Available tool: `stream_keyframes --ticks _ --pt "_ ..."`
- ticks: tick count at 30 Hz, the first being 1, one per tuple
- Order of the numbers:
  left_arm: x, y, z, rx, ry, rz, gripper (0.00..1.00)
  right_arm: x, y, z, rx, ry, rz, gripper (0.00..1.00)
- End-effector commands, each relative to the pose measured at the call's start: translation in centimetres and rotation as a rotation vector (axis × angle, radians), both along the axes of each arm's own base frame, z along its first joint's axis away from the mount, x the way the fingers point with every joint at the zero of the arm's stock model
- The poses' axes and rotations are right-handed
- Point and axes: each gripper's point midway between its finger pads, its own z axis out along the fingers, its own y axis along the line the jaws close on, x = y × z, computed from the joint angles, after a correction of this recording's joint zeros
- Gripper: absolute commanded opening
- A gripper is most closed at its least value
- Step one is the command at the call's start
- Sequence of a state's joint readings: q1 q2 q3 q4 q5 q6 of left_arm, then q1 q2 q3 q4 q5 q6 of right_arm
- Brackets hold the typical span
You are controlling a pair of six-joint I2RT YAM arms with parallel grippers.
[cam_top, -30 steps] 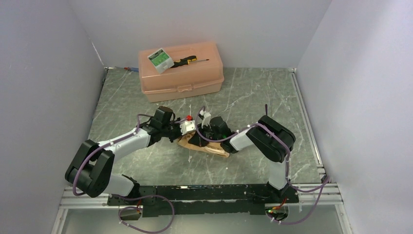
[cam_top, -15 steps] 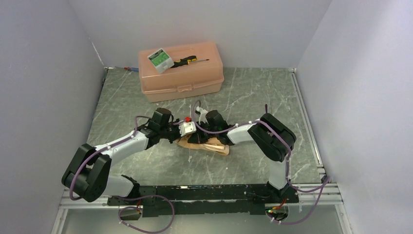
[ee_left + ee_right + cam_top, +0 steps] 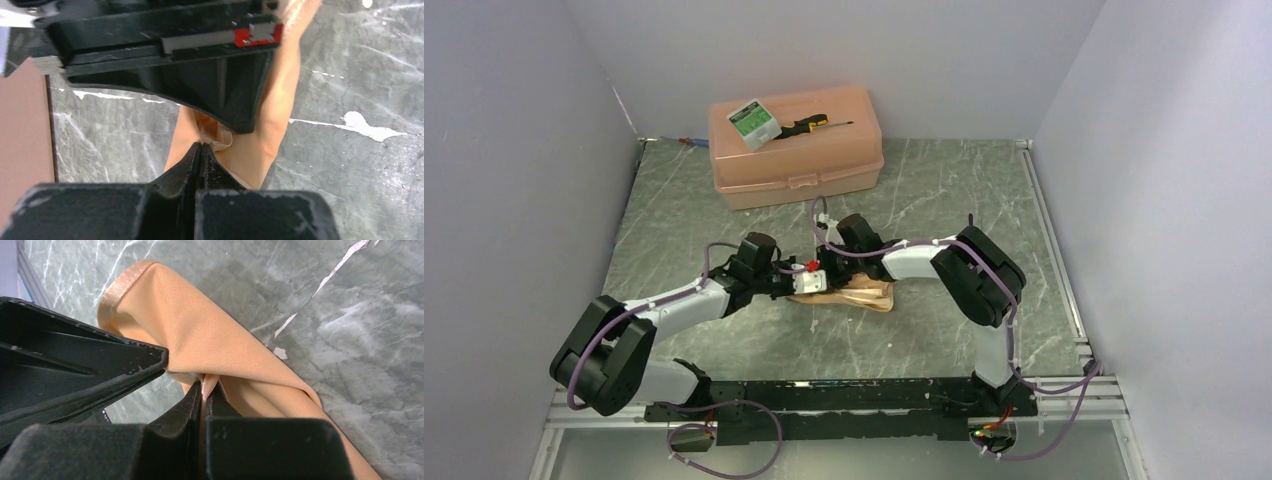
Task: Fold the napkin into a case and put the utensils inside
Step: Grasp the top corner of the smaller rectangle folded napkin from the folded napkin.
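Note:
The peach-orange napkin (image 3: 864, 296) lies bunched in a loose fold on the grey marble table, between the two arms. My left gripper (image 3: 812, 284) is shut, its tips pinching a pale edge of the napkin (image 3: 250, 155). My right gripper (image 3: 836, 272) is shut on a thin fold of the napkin (image 3: 200, 330). The two grippers meet tip to tip over the cloth's left end; each shows in the other's wrist view. No folded case shape shows. The utensils are out of view.
A rigid peach plastic box (image 3: 796, 150) stands at the back of the table, with a small green-and-white box (image 3: 754, 121) and a black-and-yellow-handled screwdriver (image 3: 809, 124) on its lid. Grey walls close in left, back and right.
The right wrist has swung back and left, away from the near edge. The left gripper has dropped lower towards the table. The napkin now lies flatter and shows more to the right of the grippers.

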State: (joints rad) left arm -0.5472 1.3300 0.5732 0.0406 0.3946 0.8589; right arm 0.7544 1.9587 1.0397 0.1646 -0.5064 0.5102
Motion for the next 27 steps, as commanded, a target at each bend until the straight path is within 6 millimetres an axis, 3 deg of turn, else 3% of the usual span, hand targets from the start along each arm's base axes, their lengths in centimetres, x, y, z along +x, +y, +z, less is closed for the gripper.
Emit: stream_keyframes --ticks 1,3,8,15,19,27 --pt "-0.2 -0.3 -0.5 0.039 -0.092 -0.081 0.03 -0.7 0.3 0.8 0.035 0.045 0.073 0.00" --pt "-0.7 -0.1 -1.3 0.063 -0.102 -0.114 0.03 -1.0 0.6 0.9 0.061 0.069 0.084 0.00" --pt "-1.6 0.4 -2.9 0.116 -0.144 -0.178 0.03 -0.7 0.8 1.4 0.108 0.054 0.066 0.12" --pt "-0.9 0.7 -3.1 0.135 -0.138 -0.130 0.03 -1.0 0.9 1.8 0.159 0.024 0.086 0.23" --pt "-0.5 0.5 -2.6 0.099 -0.072 -0.053 0.03 -0.9 0.8 1.4 0.145 0.030 0.076 0.21" --pt "0.7 0.4 -0.6 0.003 0.046 0.122 0.03 -0.7 -0.4 0.6 0.117 -0.043 0.036 0.08"
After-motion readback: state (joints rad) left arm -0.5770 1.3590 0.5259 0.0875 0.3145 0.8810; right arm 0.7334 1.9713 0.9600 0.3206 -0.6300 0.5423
